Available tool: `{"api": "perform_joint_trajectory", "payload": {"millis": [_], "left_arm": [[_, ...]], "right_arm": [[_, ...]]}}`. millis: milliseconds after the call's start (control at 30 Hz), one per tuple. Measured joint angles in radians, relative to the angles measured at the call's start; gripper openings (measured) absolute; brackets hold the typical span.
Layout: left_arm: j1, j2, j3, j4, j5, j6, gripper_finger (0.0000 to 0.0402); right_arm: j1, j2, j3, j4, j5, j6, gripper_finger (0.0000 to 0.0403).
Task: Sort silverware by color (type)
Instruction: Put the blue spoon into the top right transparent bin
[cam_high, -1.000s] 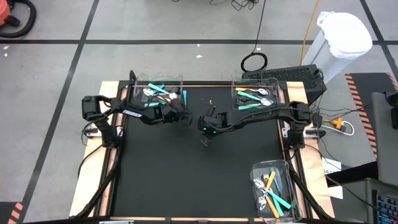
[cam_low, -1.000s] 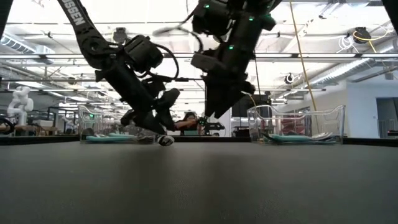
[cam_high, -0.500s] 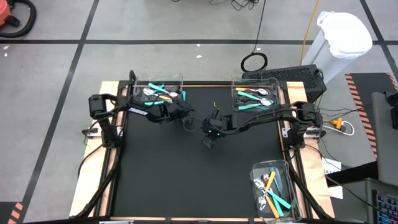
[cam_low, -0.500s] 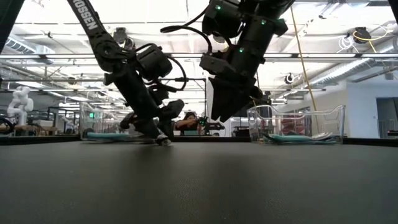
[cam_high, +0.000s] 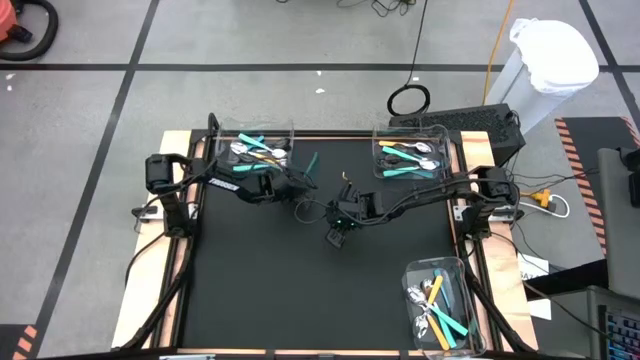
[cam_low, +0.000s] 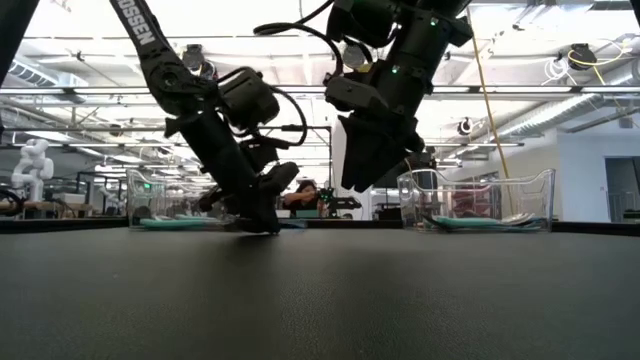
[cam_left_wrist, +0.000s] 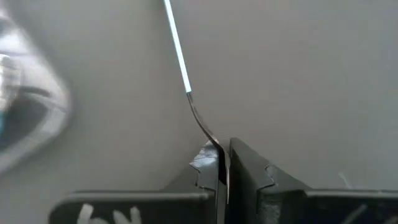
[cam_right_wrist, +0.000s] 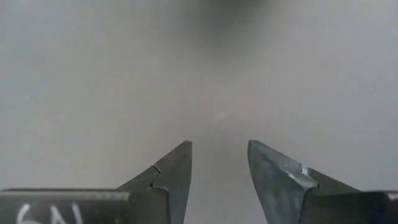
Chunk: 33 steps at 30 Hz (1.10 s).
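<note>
The left end effector (cam_left_wrist: 222, 171) is clenched on a teal-handled utensil (cam_left_wrist: 186, 74), pinching its metal end low at the table (cam_high: 260, 290) just beside the far-left bin (cam_high: 256, 143). The right end effector (cam_right_wrist: 219, 168) hangs released and empty near the table's middle, close to the left one.

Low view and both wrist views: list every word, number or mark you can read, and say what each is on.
"OSSEN": white letters, start cut off, on the left arm's link, low view.
White handwritten marks on the left gripper's body: cut off, unreadable.
White handwritten marks, perhaps "6N", on the right gripper's body: cut off, uncertain.
Nothing else readable; the bins bear no text.
</note>
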Motion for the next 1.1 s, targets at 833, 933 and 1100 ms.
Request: {"api": "perform_joint_trajectory", "payload": {"millis": [833, 933, 1100], "left_arm": [[-0.039, -0.009, 0.598, -0.366, 0.056, 0.817, 0.0032], [-0.008, 0.045, 0.689, -0.392, 0.084, 0.885, 0.0033], [0.032, 0.159, 0.831, -0.42, 0.126, 0.93, 0.0026]], "right_arm": [[0.361, -0.31, -0.111, -0.347, 0.375, 0.348, 0.0153], [0.405, -0.382, -0.197, -0.346, 0.412, 0.457, 0.0153], [0.473, -0.484, -0.327, -0.318, 0.49, 0.631, 0.0153]]}}
